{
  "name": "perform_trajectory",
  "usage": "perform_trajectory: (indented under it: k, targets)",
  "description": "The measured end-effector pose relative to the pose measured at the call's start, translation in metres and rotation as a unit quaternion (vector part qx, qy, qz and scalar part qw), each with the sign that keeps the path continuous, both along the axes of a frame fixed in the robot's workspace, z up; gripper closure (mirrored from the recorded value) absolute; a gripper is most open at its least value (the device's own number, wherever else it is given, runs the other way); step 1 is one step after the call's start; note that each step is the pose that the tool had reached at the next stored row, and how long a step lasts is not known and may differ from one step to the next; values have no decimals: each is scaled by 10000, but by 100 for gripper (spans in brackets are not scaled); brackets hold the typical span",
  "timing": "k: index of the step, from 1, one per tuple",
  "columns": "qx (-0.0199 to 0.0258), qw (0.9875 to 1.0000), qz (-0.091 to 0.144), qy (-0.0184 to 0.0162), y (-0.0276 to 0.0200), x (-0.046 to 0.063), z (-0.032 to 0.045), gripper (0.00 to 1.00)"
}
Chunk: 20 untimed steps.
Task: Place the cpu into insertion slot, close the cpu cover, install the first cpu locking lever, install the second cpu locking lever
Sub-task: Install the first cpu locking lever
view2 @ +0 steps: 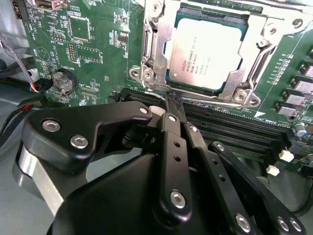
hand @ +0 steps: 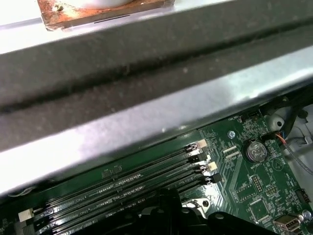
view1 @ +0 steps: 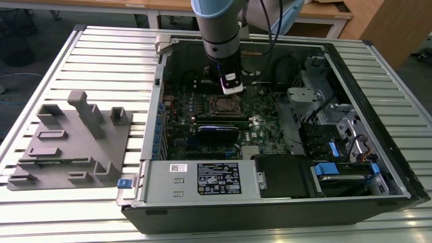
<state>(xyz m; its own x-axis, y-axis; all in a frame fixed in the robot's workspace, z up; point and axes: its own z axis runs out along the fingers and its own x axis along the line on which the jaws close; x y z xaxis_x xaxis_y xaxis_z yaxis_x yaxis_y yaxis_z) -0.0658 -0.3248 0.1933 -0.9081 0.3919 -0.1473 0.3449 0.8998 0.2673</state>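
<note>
Pincer point(view2: 172, 105): fingers drawn together, gripping nothing, tips at the socket's edge. Cpu point(view2: 205, 54): seated in insertion slot point(view2: 146, 73), just beyond the pincer tips. Cpu cover point(view2: 266, 34): lowered, framing the chip. Memory slots point(view2: 234, 127): beside the pincer.

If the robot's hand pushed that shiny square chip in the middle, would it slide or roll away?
Probably neither. The cpu lies flat in the insertion slot, and the cpu cover frames its edges, so a sideways push likely wouldn't move it. It's flat with no round sides, so it shouldn't roll. Its smooth metal top looks stiff but slippery. The hand is just beside the slot.
</note>
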Motion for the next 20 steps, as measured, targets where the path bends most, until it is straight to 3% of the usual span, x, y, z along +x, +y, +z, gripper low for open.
perform_trajectory:
  k: [20]
  targets:
    - [-49,10000,1,-23,-23,2,-35,89]
